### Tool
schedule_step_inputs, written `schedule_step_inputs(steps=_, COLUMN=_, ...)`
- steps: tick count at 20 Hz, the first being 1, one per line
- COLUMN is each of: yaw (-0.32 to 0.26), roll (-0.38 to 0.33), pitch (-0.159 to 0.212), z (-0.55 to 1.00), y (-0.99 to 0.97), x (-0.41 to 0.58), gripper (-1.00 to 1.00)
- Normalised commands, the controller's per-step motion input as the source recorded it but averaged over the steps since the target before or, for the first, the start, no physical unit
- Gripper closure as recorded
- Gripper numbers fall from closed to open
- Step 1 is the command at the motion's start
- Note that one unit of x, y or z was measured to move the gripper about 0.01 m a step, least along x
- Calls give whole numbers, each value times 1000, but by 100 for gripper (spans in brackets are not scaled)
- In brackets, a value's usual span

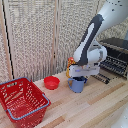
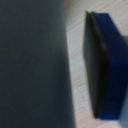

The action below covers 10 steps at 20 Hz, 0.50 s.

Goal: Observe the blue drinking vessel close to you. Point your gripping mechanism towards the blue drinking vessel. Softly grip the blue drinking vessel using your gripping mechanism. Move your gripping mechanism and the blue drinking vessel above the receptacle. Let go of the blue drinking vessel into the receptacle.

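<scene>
The light-blue mug (image 1: 77,86) stands upright on the wooden table, to the exterior view's right of the small red bowl (image 1: 51,82). My white gripper (image 1: 79,78) is directly over the mug and down at its rim, so the fingers are hidden. In the wrist view a blurred dark slab with a blue edge (image 2: 112,65) stands beside a large grey blur (image 2: 30,65), with a strip of pale wood between them. I cannot tell what either one is. The red lattice basket (image 1: 20,97) stands at the exterior view's front left, well apart from the mug.
A dark wire rack (image 1: 116,57) stands at the back on the exterior view's right. A small yellow-orange object (image 1: 70,64) shows just behind the gripper. A folding screen of woven panels closes off the back. Bare wood (image 1: 90,110) lies in front of the mug.
</scene>
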Motion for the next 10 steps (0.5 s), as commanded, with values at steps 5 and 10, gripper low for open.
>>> schedule_step_inputs(steps=5, yaw=-31, roll=58, pitch=-2, z=323, y=0, x=-66, gripper=100)
schedule_step_inputs(steps=10, yaw=-66, roll=118, pitch=-3, z=765, y=6, x=142, gripper=100)
